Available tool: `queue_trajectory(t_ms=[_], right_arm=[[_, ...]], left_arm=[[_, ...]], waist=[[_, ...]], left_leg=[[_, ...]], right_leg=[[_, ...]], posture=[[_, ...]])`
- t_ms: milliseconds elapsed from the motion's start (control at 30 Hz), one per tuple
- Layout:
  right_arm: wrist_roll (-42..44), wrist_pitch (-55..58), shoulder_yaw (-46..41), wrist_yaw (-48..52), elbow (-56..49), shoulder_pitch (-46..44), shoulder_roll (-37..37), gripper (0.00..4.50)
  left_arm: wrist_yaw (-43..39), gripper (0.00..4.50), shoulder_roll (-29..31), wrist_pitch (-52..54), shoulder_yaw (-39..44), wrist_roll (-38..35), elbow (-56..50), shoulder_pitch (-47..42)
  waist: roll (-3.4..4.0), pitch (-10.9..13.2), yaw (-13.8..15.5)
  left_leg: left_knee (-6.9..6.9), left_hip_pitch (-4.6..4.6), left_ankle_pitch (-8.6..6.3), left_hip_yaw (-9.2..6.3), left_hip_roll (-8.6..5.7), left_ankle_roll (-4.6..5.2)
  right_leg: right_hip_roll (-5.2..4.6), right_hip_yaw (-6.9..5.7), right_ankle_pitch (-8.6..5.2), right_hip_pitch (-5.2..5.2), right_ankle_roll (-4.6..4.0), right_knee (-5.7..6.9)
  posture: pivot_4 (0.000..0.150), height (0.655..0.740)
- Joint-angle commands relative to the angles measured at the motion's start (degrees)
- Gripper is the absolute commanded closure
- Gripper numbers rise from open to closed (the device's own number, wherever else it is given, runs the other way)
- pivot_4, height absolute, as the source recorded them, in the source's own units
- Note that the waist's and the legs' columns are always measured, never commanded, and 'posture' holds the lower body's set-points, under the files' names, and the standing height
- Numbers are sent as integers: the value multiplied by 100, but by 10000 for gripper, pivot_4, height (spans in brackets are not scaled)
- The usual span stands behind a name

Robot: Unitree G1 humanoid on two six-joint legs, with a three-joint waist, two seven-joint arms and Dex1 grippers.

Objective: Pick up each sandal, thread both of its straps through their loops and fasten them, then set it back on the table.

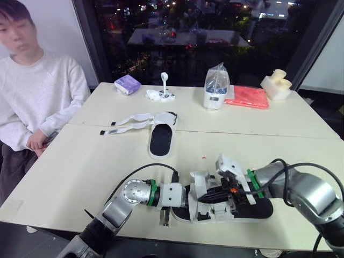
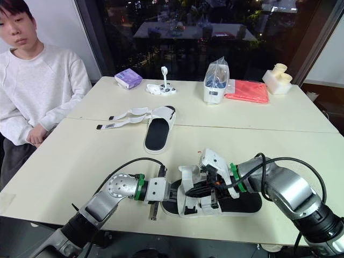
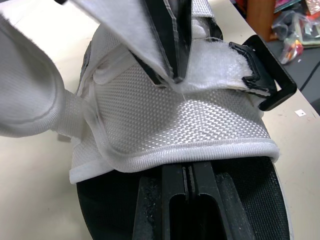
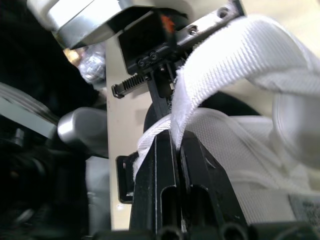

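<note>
A white sandal with a black sole (image 1: 236,210) lies near the table's front edge. My left gripper (image 1: 186,201) comes at it from the left and is shut on the rim of its white woven upper (image 3: 190,120). From the right, my right gripper (image 1: 206,197) is shut on a white strap (image 4: 225,65), which rises out of its fingers. A black loop (image 3: 272,80) sits at the side of the upper. The second sandal (image 1: 161,141) lies farther back at mid-table, its loose straps (image 1: 126,124) spread out to the left.
A person in a white sweater (image 1: 37,91) sits at the table's left side. Along the far edge stand a purple pack (image 1: 127,84), a small white item (image 1: 161,95), a white device under a clear bag (image 1: 216,88), a red cloth (image 1: 247,97) and a cream object (image 1: 277,84).
</note>
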Motion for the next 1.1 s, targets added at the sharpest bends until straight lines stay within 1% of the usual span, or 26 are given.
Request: queue_trajectory(t_ms=[33,200,400,1100], right_arm=[[-306,-471,171,71,-240,125,90,44674],[-745,-1073,247,149,-349,187,90,44674],[-1038,-1524,229,369,-450,306,-41,44674],[-1326,-1855,192,1089,-362,-58,-124,44674]], left_arm=[[-19,45000,114,318,-298,426,495,127],[-27,45000,127,298,-283,423,543,99],[-25,45000,158,247,-280,433,563,127],[20,45000,135,171,-294,445,645,182]], waist=[[-1,1,2],[-2,1,2],[-2,2,3],[-2,2,2]], left_leg=[[0,0,0,0,0,0],[0,0,0,-1,0,0],[0,0,1,-1,0,-1],[1,0,1,-1,0,-2]], right_leg=[[0,0,0,0,0,0],[0,0,0,0,0,0],[0,0,0,0,0,0],[0,0,0,0,-1,0]], posture=[[1500,7400],[1500,7400],[1500,7400],[1500,7400]])
